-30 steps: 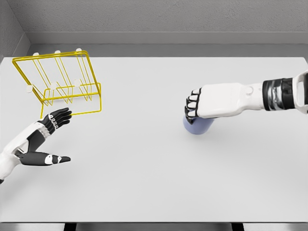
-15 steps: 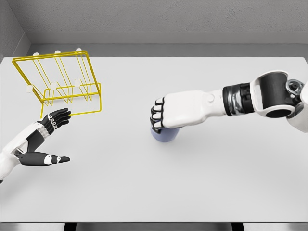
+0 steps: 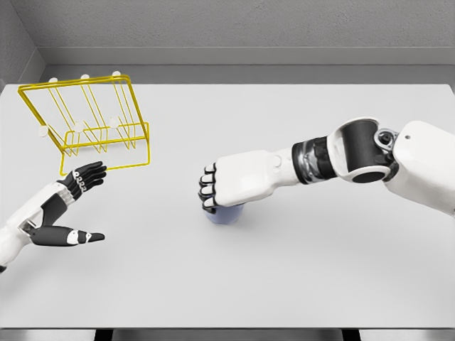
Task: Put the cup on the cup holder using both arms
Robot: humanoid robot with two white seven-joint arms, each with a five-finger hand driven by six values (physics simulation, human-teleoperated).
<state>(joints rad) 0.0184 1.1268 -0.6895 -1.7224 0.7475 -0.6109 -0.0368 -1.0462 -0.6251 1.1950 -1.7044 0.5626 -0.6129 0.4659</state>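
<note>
A pale blue cup shows under my right hand, whose fingers are curled over its top; most of the cup is hidden by the hand, just left of the table's middle. The yellow wire cup holder with white-tipped pegs stands at the far left of the table. My left hand hovers in front of the holder, fingers spread and thumb out, holding nothing. The two hands are well apart.
The white table fills the view, with a grey wall behind it and a dark gap below its front edge. My right forearm stretches across the table's right half.
My right hand has carried the cup leftward and a little nearer, from the right of centre to left of centre. The left hand and the holder have stayed put.
</note>
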